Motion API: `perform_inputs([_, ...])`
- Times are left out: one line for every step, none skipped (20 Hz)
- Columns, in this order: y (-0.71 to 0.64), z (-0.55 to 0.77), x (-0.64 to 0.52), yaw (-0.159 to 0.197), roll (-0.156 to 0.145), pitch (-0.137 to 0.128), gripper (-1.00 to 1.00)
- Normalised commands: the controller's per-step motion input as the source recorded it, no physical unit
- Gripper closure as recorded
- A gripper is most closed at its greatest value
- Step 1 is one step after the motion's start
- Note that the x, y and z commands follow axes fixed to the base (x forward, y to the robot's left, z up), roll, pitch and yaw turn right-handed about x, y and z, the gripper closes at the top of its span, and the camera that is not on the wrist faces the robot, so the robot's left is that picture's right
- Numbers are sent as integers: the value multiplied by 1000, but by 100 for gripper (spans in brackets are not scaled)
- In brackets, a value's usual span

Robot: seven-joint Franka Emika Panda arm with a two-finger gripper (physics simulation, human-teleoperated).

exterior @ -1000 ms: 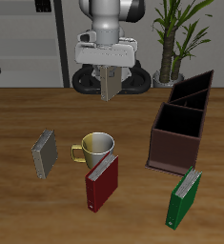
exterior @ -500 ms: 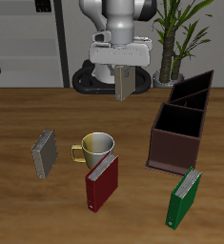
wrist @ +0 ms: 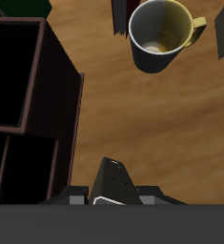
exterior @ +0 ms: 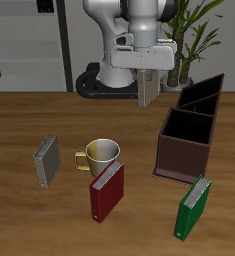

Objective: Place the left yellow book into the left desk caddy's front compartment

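My gripper (exterior: 147, 76) is shut on the left yellow book (exterior: 147, 92), which hangs upright below the fingers, high above the table near its back. The book also shows in the wrist view (wrist: 113, 181). The left desk caddy (exterior: 184, 141), a dark reddish-brown open-top box with a divider, stands nearer the table's front than the gripper and a little to one side of it. Its rim also shows in the wrist view (wrist: 73, 114), with both compartments dark inside. The other yellow book (exterior: 46, 160) lies far across the table.
The brown caddy's angular rear part stands just behind its front compartment. A yellow mug (exterior: 101, 154) stands mid-table, also in the wrist view (wrist: 161, 36). A dark red book (exterior: 107, 190) lies before it. A green book (exterior: 194, 207) lies in front of the brown caddy.
My gripper has carried the yellow book sideways along the back of the table toward the caddy. Nothing on the table has moved.
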Motion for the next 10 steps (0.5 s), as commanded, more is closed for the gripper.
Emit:
perform_inputs([508, -9, 39, -51, 84, 28, 100])
perform_inputs([441, 36, 62, 30, 51, 5, 100])
perform_inputs([406, 129, 36, 11, 3, -42, 100])
perform_inputs([499, 83, 53, -37, 95, 14, 100])
perform_inputs([431, 107, 55, -18, 59, 17, 100])
perform_inputs([365, 207, 153, -13, 3, -35, 100])
perform_inputs([567, 225, 95, 33, 76, -51, 100])
perform_inputs([316, 110, 67, -33, 26, 14, 100])
perform_inputs([316, 125, 77, 26, 10, -27, 100])
perform_inputs([396, 127, 56, 22, 9, -29, 100])
